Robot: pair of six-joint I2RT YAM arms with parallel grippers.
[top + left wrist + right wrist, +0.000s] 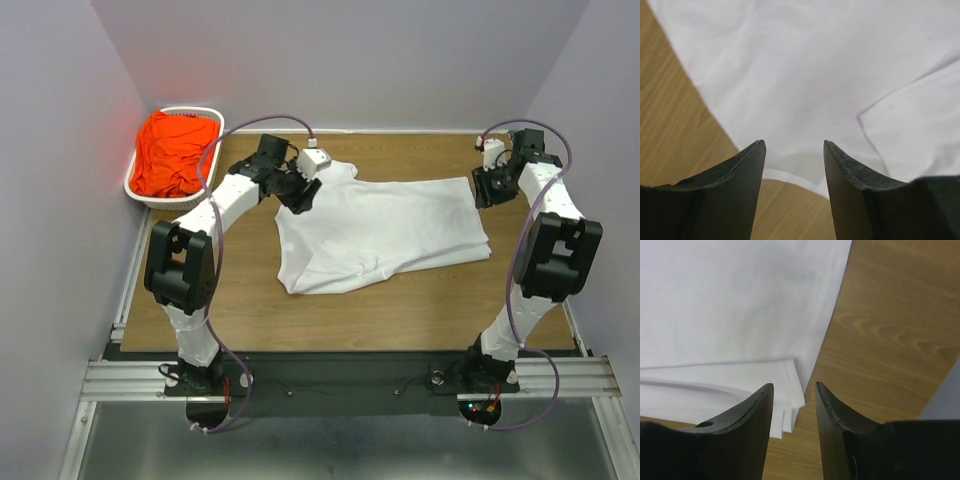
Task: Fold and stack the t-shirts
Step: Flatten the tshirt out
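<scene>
Lying flat on the wooden worktop [400,300]: one white t-shirt [385,225], partly folded, with layered edges at its right end. Left pincer [794,142] hangs over the shirt's far-left edge, jaws apart, gripping nothing. Right pincer [794,385] sits just above the layered right corner, jaws apart, gripping nothing. One orange-red t-shirt [175,150], bunched in a white basket [160,200], is well apart from both pincers.

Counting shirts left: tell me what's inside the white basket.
The basket holds a crumpled orange-red t-shirt, which fills it. Anything beneath the shirt is hidden.
</scene>
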